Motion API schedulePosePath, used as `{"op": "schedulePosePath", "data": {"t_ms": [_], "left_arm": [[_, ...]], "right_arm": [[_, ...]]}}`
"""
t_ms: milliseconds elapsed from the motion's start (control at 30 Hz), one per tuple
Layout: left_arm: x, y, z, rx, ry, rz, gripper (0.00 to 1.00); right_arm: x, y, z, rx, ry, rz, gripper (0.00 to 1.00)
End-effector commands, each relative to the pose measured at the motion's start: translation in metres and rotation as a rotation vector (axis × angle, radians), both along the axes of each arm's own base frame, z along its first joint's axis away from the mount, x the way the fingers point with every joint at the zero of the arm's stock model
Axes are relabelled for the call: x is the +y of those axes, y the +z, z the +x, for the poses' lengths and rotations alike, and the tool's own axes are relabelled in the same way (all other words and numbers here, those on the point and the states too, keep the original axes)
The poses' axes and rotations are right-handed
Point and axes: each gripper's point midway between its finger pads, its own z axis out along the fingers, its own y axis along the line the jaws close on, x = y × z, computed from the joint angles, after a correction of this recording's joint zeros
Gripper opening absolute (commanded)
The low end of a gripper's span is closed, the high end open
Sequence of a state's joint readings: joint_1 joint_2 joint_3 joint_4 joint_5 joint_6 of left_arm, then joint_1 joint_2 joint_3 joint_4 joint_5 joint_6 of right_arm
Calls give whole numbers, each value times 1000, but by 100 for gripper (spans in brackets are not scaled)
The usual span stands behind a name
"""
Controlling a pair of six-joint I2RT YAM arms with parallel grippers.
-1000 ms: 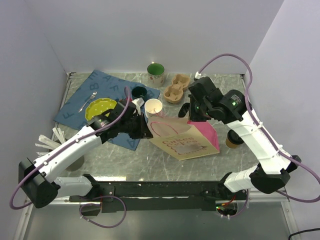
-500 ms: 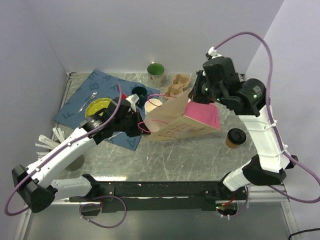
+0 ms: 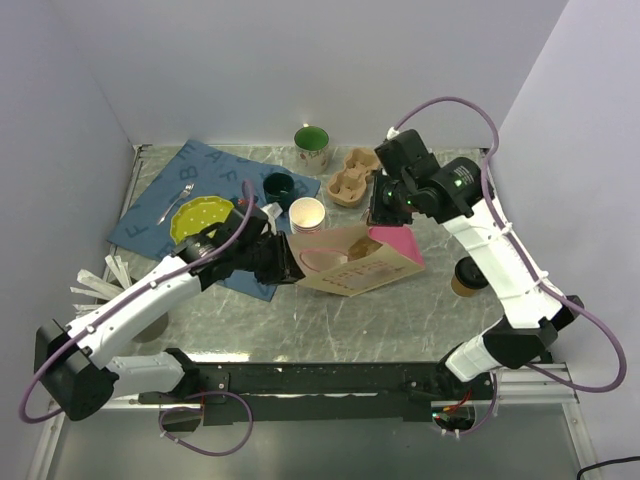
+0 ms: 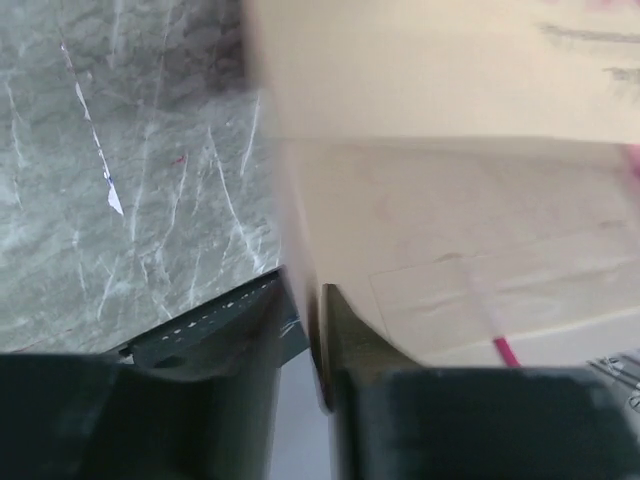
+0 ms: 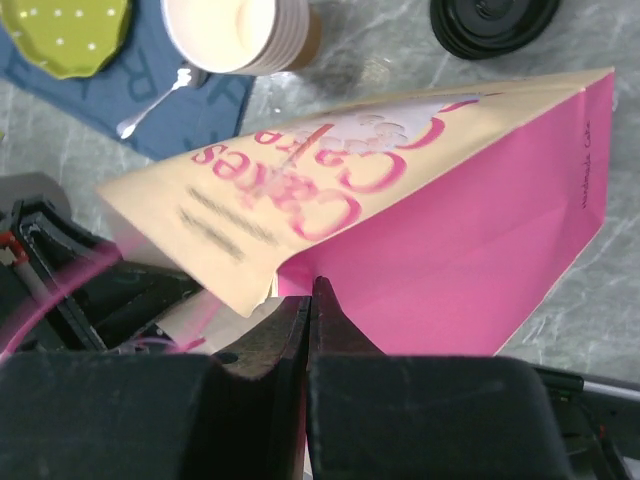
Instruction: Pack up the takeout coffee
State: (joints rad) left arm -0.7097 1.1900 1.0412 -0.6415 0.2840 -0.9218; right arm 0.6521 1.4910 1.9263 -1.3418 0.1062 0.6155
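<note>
– Two supports first, by size: what lies under and beside the bag?
– Table: grey marble pattern. Mat: blue, to the left of the bag and behind it.
– Bag condition?
– Bag: cream paper with pink lettering and a pink side panel. It is tilted on its side between both arms. Contact with the table cannot be determined.
– Grip status?
– Left gripper: the fingers are opening around a cream edge at the bag's left end. Right gripper: the fingers are pressed together on the bag's edge, where the cream face meets the pink panel, at the rear right.
– Location of the coffee?
– Coffee: upright on the table, to the right of the bag and apart from it. Its black lid is fitted. The right arm partly hides it.
– Smaller items?
– Cups: a lidless stack, just behind the bag. Mug: green inside, well behind the bag. Lid: loose, black, just behind the bag.
</note>
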Motion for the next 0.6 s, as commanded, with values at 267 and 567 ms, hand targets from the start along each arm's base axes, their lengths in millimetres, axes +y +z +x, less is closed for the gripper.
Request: {"op": "schedulePosePath", "data": {"t_ms": [267,567], "left_arm": [[32,67,26,-270,80,89,59],[50,82,18,-320,93,115,65]], "right_arm": [[-7,36,-36,-94,179,80,0],[2,30,-34,-245,341,105,0]]}}
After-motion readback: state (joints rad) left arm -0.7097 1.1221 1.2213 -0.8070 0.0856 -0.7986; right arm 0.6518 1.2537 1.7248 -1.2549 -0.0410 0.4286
